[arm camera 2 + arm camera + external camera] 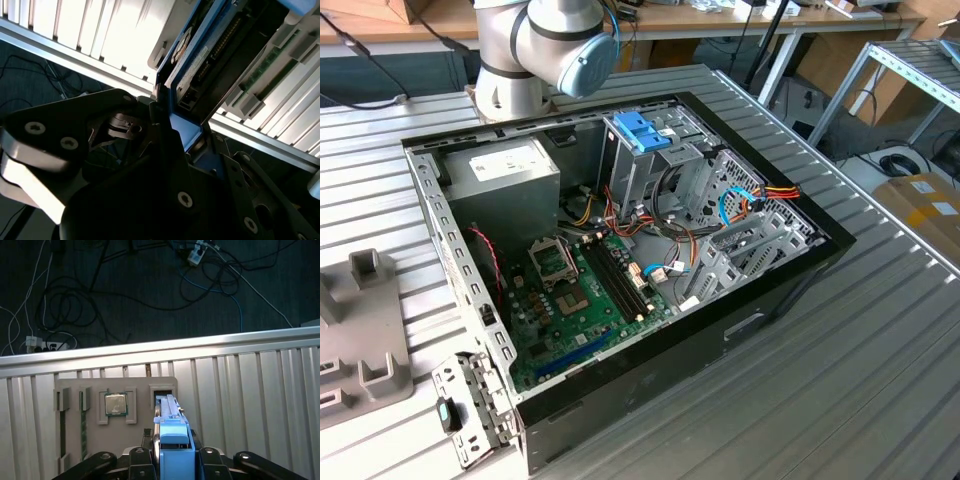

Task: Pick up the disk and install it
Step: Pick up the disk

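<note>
Slatted metal bench (260,390), dark floor with loose cables (75,305) past its edge. Nearest in the first wrist view: gripper (175,460) over the disk (170,415), which hangs on edge with its far end above a slot of the grey fixture tray (95,440). It was probably parked upright so its two sides were free to pinch. Fingers (144,462) are narrow, one tight against each side of the blue carrier frame, so this looks like a closed grasp on the disk, already lifted clear of the slot. The second wrist view shows the same disk (192,65), label side and blue frame between the finger bodies. Further along the tray: a processor chip (115,404) and memory sticks (62,425) in their own recesses. In the exterior view: open computer case (720,330) on the bench, its drive cage (650,170) with blue handle (642,130) on top, arm (540,40) behind it.
</note>
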`<state>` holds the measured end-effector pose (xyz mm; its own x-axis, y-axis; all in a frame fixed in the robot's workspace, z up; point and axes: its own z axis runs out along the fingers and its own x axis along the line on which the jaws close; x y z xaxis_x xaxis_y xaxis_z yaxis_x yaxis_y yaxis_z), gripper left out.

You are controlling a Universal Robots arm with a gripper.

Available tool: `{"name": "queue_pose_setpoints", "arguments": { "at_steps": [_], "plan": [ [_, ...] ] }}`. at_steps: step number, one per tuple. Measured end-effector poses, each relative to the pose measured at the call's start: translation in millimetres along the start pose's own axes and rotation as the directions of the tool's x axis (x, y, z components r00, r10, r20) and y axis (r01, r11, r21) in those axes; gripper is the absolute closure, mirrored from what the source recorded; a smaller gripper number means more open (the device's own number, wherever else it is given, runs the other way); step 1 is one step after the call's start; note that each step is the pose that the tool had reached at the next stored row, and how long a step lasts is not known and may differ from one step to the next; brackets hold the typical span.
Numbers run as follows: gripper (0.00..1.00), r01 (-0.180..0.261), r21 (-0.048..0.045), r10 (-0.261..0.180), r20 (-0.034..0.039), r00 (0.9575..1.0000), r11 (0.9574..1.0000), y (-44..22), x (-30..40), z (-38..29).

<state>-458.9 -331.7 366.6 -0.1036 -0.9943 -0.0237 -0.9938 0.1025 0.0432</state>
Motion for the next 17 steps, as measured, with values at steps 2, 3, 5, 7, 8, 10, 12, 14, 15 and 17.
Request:
{"name": "queue_pose_setpoints", "arguments": {
  "at_steps": [2,3,5,7,8,10,12,14,15,17],
  "plan": [
    [0.63,0.0,0.0001,0.0,0.0,1.0,1.0,0.1,0.0,-1.6],
    [0.63,0.0,0.0001,0.0,0.0001,1.0,1.0,0.1,0.0,-2.4],
    [0.63,0.0,-0.0001,0.0,0.0,1.0,1.0,0.2,-0.1,-4.5],
    [0.63,0.0,-0.0001,0.0,0.0,1.0,1.0,0.3,-0.2,-7.2],
    [0.63,0.0,0.0,0.0,0.0,1.0,1.0,0.3,-0.2,-8.1],
    [0.63,0.0,0.0,0.0,0.0,1.0,1.0,0.4,-0.2,-9.9],
    [0.63,0.0,0.0001,0.0,0.0,1.0,1.0,0.5,-0.3,-11.7],
    [0.63,0.0,0.0001,0.0,0.0,1.0,1.0,0.6,-0.3,-13.3],
    [0.63,0.0,0.0001,0.0,0.0,1.0,1.0,0.6,-0.3,-14.0],
    [0.63,0.0,0.0,0.0,0.0,1.0,1.0,0.6,-0.4,-15.4]
  ]
}}
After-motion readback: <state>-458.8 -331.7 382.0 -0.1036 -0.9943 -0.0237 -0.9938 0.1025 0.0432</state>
